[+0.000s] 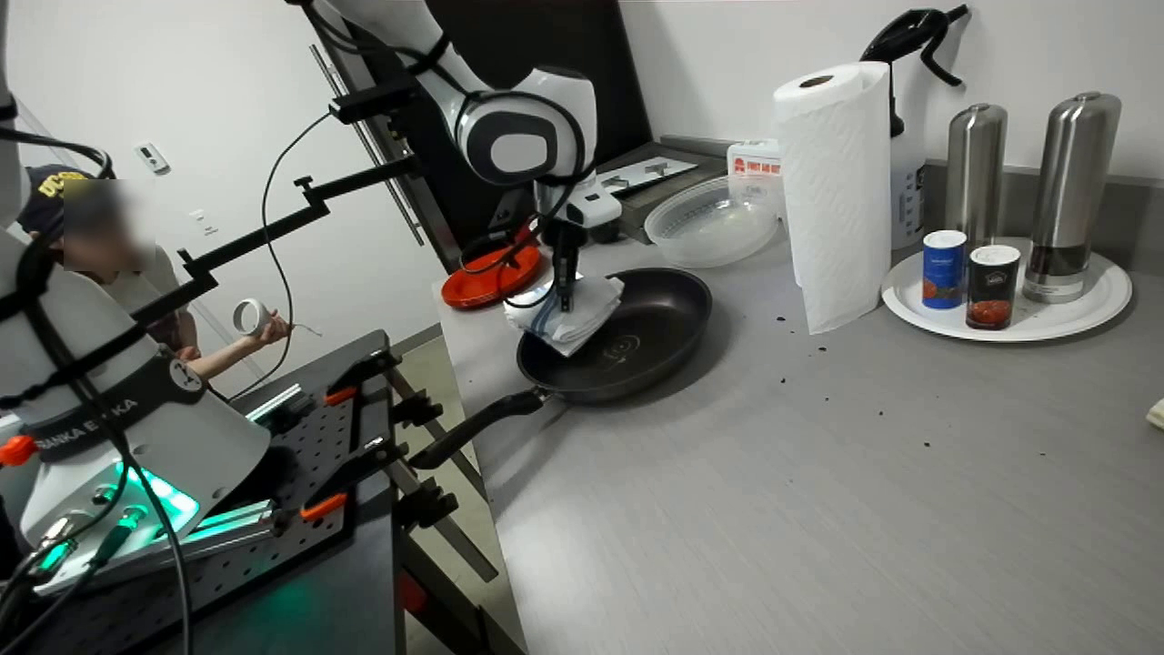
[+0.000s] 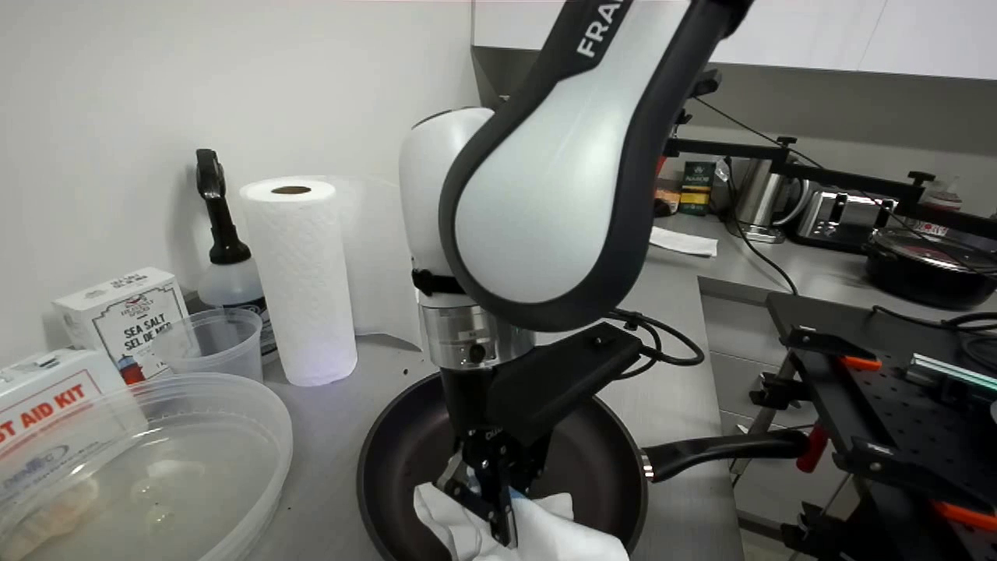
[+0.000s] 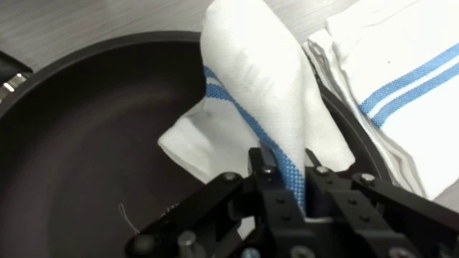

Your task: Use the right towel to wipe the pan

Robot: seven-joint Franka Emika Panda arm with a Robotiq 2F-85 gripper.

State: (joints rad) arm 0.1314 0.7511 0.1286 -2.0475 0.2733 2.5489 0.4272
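The pan (image 3: 89, 143) is round and dark grey. Its black handle (image 1: 477, 428) sticks out past the table edge in an exterior view. The towel, white with blue stripes (image 3: 258, 82), is pinched between the fingers of my gripper (image 3: 285, 161). It stands bunched up, and its lower folds spread over the pan's inside near the rim. In both exterior views my gripper (image 1: 566, 300) (image 2: 505, 534) points down with the towel (image 1: 596, 305) (image 2: 444, 518) at its tips. The gripper hides part of the towel. Whether the towel's underside presses on the pan is hidden.
Another folded striped towel (image 3: 405, 107) lies against the pan's rim in the wrist view. A red plate (image 1: 482, 289), clear bowl (image 1: 714, 227), paper-towel roll (image 1: 837, 182) and white tray with canisters (image 1: 1105, 291) stand around the pan. A thread (image 3: 127, 218) lies in it.
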